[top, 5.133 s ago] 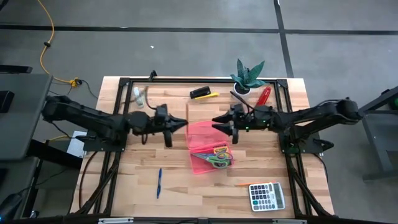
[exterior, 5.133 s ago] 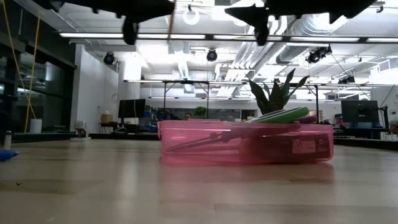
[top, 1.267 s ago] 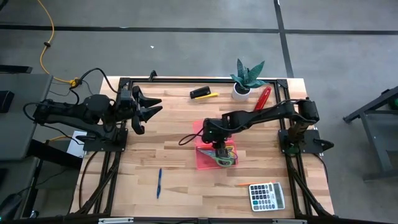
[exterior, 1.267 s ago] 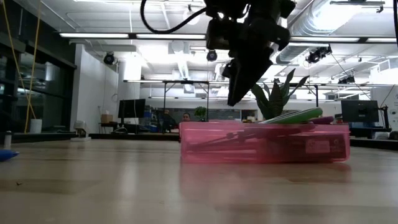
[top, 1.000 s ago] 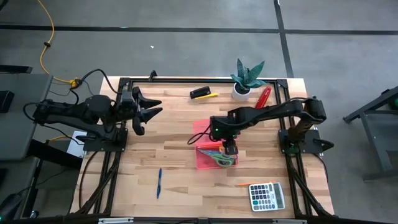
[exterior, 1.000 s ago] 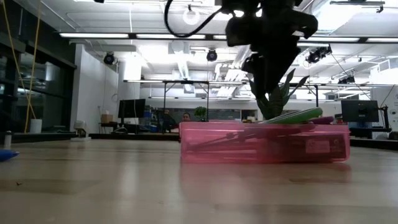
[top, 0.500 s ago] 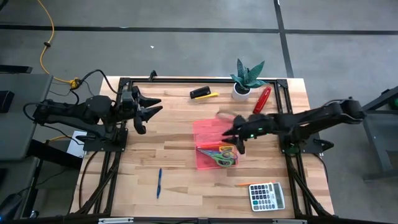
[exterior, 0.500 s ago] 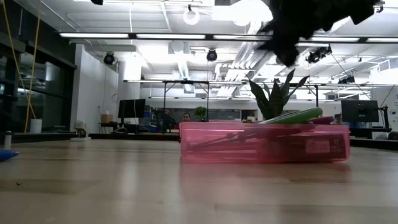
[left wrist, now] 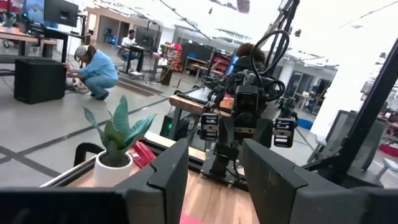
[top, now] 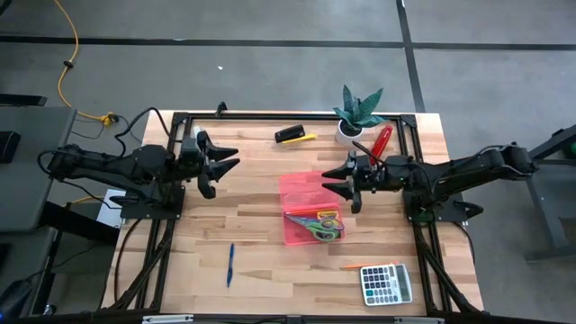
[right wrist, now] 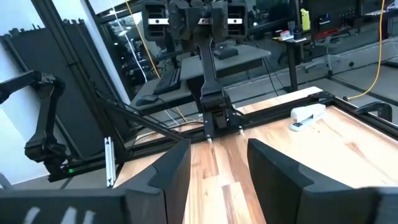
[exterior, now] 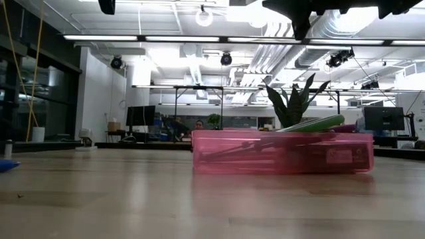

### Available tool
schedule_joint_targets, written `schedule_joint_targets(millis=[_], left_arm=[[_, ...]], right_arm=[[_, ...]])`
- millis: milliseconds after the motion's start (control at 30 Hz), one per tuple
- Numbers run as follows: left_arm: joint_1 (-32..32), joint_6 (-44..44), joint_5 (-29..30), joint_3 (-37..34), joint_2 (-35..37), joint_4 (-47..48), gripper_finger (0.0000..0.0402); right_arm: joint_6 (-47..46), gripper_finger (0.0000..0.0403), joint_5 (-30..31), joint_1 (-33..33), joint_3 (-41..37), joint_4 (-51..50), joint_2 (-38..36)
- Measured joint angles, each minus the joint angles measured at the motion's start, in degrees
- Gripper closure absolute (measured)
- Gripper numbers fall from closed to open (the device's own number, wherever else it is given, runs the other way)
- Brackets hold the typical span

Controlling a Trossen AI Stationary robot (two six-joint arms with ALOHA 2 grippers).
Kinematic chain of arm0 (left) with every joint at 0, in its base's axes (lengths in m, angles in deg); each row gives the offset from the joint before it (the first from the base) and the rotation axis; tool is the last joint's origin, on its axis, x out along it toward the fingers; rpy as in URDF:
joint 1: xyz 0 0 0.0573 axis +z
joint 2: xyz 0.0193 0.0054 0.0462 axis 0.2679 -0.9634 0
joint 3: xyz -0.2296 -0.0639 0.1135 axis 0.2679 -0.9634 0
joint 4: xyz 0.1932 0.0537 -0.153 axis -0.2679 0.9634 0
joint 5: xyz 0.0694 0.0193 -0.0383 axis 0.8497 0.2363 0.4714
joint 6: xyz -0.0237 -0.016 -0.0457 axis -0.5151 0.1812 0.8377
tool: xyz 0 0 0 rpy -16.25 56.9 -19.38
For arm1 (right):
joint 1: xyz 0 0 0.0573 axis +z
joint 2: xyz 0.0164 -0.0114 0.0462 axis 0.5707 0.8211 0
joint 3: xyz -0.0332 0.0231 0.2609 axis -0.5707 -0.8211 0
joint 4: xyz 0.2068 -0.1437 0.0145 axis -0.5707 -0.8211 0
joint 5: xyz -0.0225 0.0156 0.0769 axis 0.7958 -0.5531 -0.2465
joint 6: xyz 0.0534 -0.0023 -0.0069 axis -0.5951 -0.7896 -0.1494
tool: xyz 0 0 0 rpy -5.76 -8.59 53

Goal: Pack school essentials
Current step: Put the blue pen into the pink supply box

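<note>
Partly packed: green scissors and purple scissors lie in the pink tray, perhaps with pencils; still out are the blue pen near left and an orange pencil near right; left gripper and right gripper hover open, empty.

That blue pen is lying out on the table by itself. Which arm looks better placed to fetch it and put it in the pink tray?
Probably the left. The blue pen lies on the left arm's side of the table, nearer the left gripper, whose jaws are open and empty. The right gripper hangs beyond the pink tray, which lies between it and the pen.
</note>
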Motion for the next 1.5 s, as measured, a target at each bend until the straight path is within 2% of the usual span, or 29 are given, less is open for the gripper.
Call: schedule_joint_targets(millis=[533,700,900,1033,1133,1233,1333,1400,1500], left_arm=[[0.0,-0.3,-0.5,0.0,0.0,0.4,0.0263],[-0.2,6.2,-4.6,4.3,-1.2,12.6,0.0247],[-6.4,22.8,-14.6,9.9,-8.9,33.9,0.0206],[-15.5,39.0,-17.5,9.2,-16.0,39.7,0.0188],[-22.5,55.8,-17.6,8.0,-22.2,42.7,0.0187],[-27.7,73.5,-18.0,7.6,-28.7,44.0,0.019],[-30.9,85.1,-16.9,7.6,-34.4,42.5,0.0193],[-31.5,90.1,-16.6,7.6,-38.0,40.2,0.0194],[-31.3,91.9,-16.6,8.2,-42.4,36.4,0.0195]], right_arm=[[0.0,0.0253,0.0,0.0,0.0,0.0,0.0],[0.0,0.0253,0.0,0.0,0.0,0.0,0.0],[0.0,0.0253,0.0,0.0,0.0,-0.1,0.0],[0.0,0.0253,0.0,0.0,0.0,-0.1,0.0],[0.0,0.0253,0.0,0.0,0.0,-0.1,0.0],[0.0,0.0253,0.0,0.0,0.0,-0.1,0.0],[0.0,0.0253,0.0,0.0,0.0,-0.1,0.0],[0.0,0.0253,0.0,0.0,0.0,-0.3,0.0],[0.0,0.0253,0.0,0.0,0.0,-0.3,0.1]])
